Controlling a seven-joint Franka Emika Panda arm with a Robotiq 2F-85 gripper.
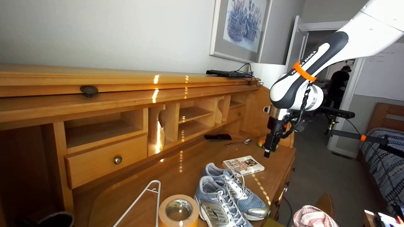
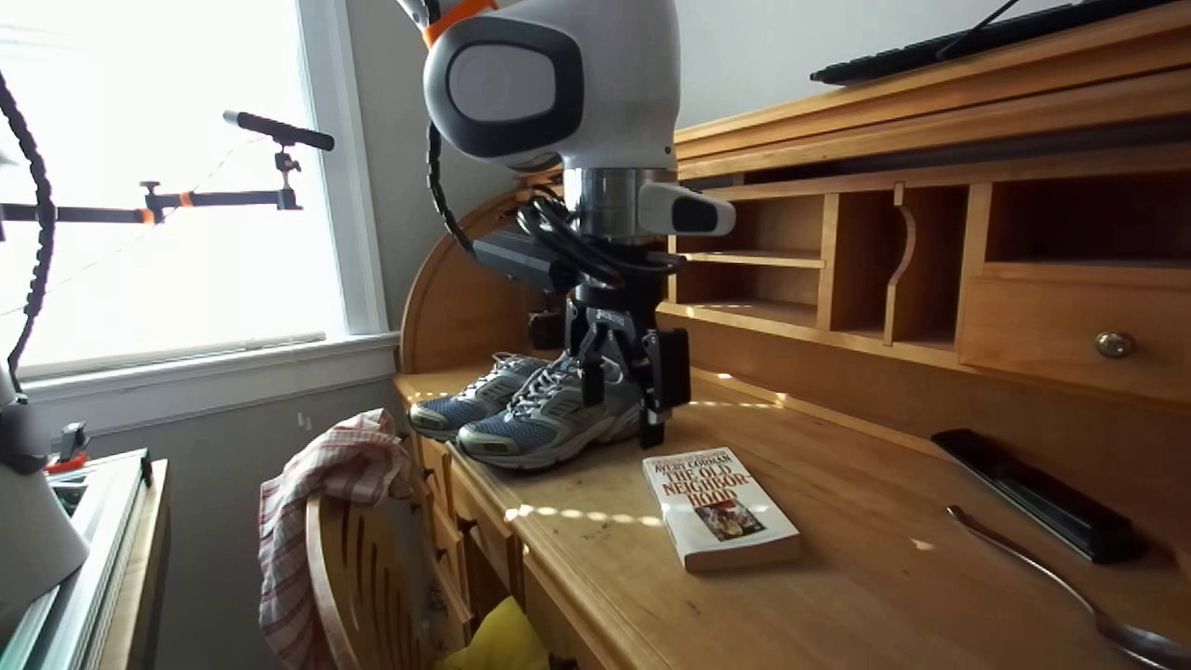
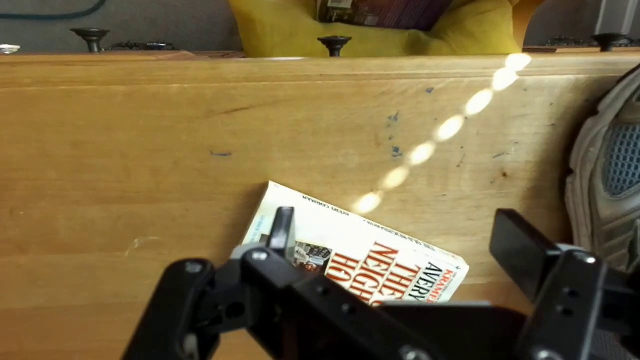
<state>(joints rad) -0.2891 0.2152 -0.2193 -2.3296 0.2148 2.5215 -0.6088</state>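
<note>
The pincer (image 3: 392,230) stands spread, with nothing between its fingers (image 3: 282,234). It points down and hangs above the desk (image 2: 865,568), clear of the surface.

Reference object: a white paperback book (image 2: 721,507), flat on the desk, front cover up. Location: below the pincer. In the wrist view the book shows largely in the gap between the two fingers, its lower part hidden by the pincer itself. The exact drop to the cover cannot be read.

Alignment: in the wrist view the book's long axis slopes from upper left to lower right, with the spine facing the desk's front edge. The line from finger to finger runs nearly level there. Judged from this view, that line lies closer to the book's length than to its width.

Adjacent items: the shoes (image 2: 549,433) stand near the book's top end, apart from it. A spoon (image 2: 1149,642) and a black stapler-like object (image 2: 1033,493) lie farther from the shoes.
</note>
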